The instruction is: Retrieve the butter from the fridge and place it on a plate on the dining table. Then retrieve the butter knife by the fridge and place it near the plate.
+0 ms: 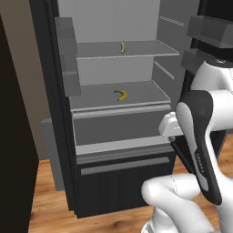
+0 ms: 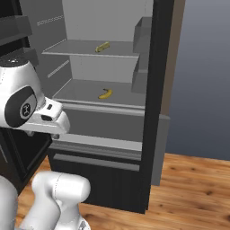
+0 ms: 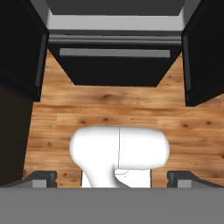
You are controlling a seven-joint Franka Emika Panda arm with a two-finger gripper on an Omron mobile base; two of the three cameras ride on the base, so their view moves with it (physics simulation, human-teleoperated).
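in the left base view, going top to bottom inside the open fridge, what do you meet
butter on the upper shelf → banana on the shelf below → closed drawer front → freezer door with its grey bar handle → wooden floor

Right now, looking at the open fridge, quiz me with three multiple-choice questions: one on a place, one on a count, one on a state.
1. Where is the butter?
A. upper shelf
B. lower shelf
C. floor

2. How many yellow items lie in the fridge?
A. one
B. two
C. four

3. How do the jaws of the gripper stand?
A. shut on the butter
B. shut on nothing
C. wide open

Answers:
1 A, the straight stick lies on the upper shelf.
2 B, the butter and a curved banana on the shelf below.
3 C, the fingertips sit far apart in the hand view, holding nothing.
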